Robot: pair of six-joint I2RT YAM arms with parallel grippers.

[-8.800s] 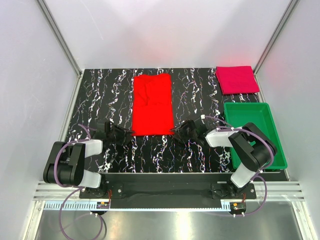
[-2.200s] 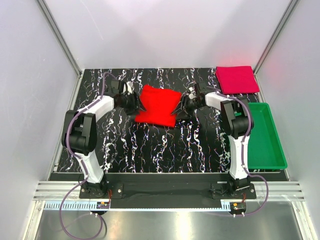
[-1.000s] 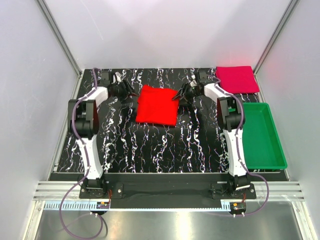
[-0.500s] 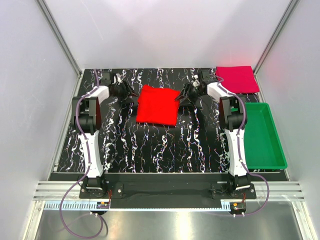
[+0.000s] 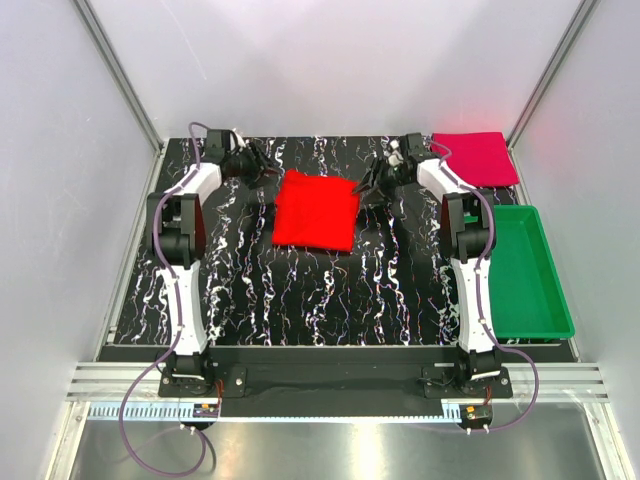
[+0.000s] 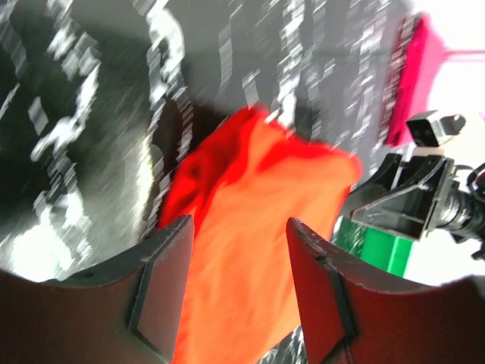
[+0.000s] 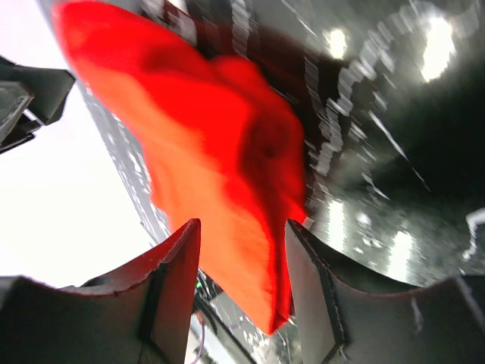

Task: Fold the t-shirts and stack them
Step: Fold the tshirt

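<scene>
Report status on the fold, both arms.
Left gripper open, right gripper open, neither holding cloth. Bright red cloth t-shirt folded, mid-table. Darker crimson cloth t-shirt folded, far right corner, not stacked. Only the right gripper between them.

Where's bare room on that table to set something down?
Near half of the table, between red shirt and arm bases, is bare. Crowded at the back: left gripper and right gripper flank that shirt, crimson shirt in the corner.
</scene>
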